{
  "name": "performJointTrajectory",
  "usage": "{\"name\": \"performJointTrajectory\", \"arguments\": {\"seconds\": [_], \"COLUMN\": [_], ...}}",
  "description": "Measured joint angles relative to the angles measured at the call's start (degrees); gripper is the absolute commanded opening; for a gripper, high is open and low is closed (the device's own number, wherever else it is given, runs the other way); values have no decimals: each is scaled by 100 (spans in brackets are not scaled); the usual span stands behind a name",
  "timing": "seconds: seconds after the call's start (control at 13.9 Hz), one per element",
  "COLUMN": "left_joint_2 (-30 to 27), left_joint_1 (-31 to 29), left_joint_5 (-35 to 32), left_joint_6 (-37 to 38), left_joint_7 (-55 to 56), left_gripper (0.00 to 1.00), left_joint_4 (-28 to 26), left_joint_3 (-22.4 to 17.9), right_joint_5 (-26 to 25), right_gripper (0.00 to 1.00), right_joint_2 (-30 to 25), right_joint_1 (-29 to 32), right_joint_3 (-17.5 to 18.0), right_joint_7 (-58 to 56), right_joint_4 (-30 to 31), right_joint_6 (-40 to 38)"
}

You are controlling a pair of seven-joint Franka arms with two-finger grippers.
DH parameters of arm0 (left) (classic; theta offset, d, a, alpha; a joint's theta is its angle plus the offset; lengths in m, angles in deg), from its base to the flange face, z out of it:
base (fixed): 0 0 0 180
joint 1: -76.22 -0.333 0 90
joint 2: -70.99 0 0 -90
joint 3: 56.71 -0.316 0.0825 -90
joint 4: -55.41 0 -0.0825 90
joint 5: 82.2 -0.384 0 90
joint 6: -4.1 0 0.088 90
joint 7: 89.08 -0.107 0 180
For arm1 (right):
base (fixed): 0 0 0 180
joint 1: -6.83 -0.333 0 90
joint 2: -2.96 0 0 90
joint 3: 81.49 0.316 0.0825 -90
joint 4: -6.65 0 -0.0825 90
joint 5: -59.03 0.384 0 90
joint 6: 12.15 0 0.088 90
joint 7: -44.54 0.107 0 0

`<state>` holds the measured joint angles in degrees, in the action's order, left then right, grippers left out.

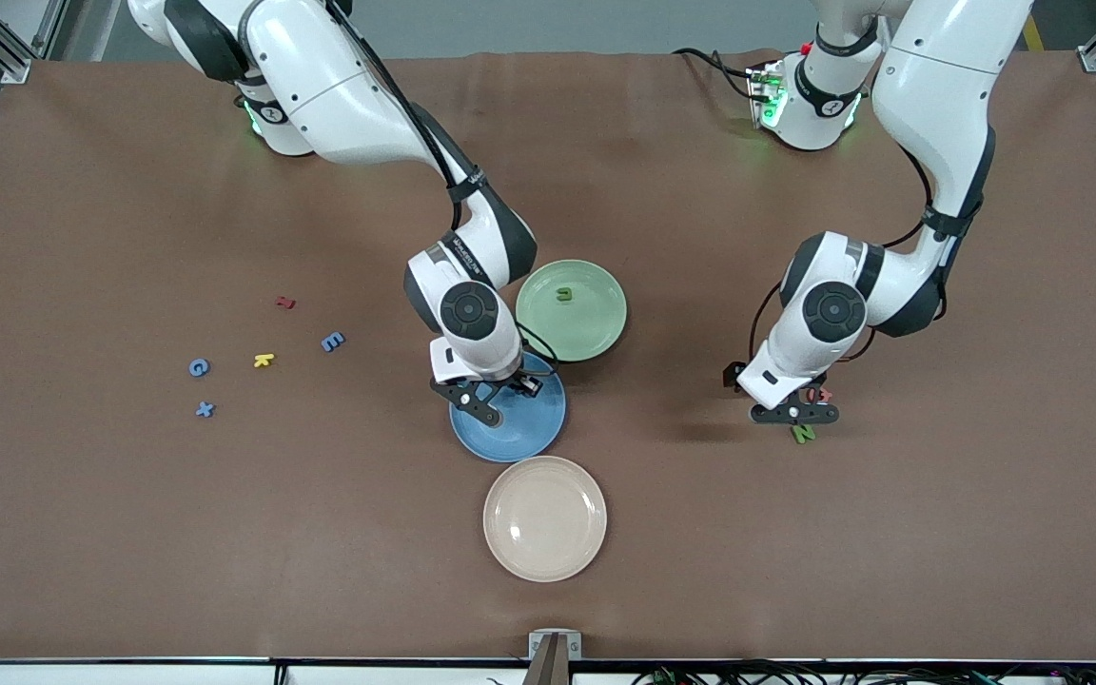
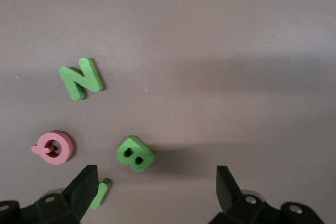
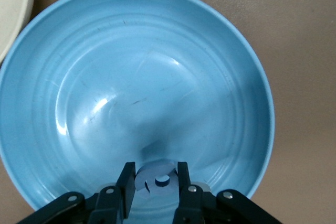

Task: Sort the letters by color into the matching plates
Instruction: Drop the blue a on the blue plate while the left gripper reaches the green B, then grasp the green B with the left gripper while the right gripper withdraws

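Cream plate lies bare (unlabelled); right gripper pinches blue letter over blue plate; left gripper gapes over green B.

The only readable signs are the foam letters themselves. A green u lies in the green plate.

On the table, toward the right arm's end, take the yellow k as the dial's centre in the front view. A blue E lies at 2 o'clock, a blue O at 9 and a blue x at 8. A red letter at 1 o'clock cannot be read.

Toward the left arm's end, a green N, a green B and a pink Q lie near one another on the table.

A blue piece pinched in the right gripper over the blue plate looks like an a. Small print on the right arm's wrist is illegible.
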<state>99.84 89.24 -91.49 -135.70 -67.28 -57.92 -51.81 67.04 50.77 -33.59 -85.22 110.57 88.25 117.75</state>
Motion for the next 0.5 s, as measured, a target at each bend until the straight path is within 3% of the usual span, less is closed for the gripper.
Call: {"name": "performJointTrajectory", "arguments": {"seconds": [0.22, 0.5], "left_joint_2": [43, 226], "left_joint_1": [-102, -162], "left_joint_5": [-6, -7], "left_joint_6": [-107, -320], "left_joint_7": [-148, -171], "left_gripper": [97, 86], "left_joint_4": [-51, -71], "left_joint_3": [1, 2], "right_joint_5": [-46, -116], "right_gripper": [100, 100], "right_joint_2": [21, 31], "right_joint_1": [0, 0], "right_joint_3": [-26, -33], "right_joint_7": [2, 1], "right_joint_4": [-17, -21], "right_joint_6": [0, 0]}}
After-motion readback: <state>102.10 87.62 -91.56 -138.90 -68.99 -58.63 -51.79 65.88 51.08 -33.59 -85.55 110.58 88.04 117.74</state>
